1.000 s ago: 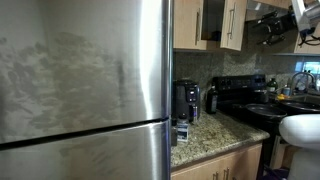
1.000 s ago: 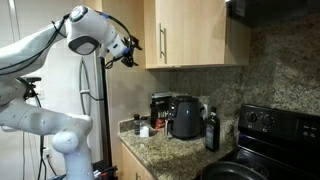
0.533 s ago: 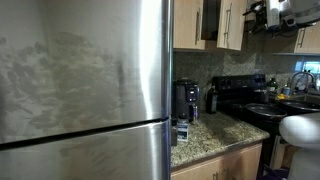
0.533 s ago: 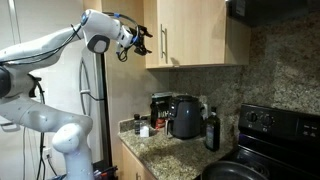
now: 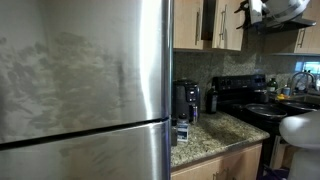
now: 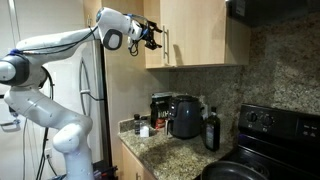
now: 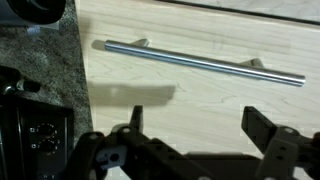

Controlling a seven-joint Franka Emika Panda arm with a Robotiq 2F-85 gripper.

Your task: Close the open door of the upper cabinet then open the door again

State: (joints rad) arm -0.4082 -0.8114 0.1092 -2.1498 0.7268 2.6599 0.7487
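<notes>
Subject: the door [image 6: 195, 35] of the upper cabinet [image 6: 237, 35], light-tan wood with a slim silver handle [image 6: 165, 45].

Change noted: over the last second the arm [image 6: 60, 45] has been swinging the hand [image 6: 155, 33] up and across toward the cabinet. In an exterior view the hand is now sitting just beside the handle, at the same height. A second ago it was hanging well apart from the door, lower and further out.

Hand state: the wrist view is showing the hand [image 7: 200, 135] spread wide. Its two fingers [image 7: 133, 122] are standing apart at the bottom of the picture, with nothing between them. They are holding nothing.

Position of the task's thing: the door panel [image 7: 200, 105] is lying directly ahead of the hand and is filling most of the wrist view. The handle [image 7: 200, 62] is running across it beyond the fingertips, not yet between them. The granite tabletop [image 7: 50, 70] is showing far below the hand.

Door angle: in an exterior view a dark strip [image 5: 208, 22] between the panels is looking narrower than it did a second ago. Whether the door is fully shut cannot be told from these views, and contact between hand and panel is not confirmable.

Assessment: the approach appears to be finishing. The hand is arriving at the door face, so the task is likely entering its contact stage. The reopening will presumably call for the fingers to straddle the handle.
</notes>
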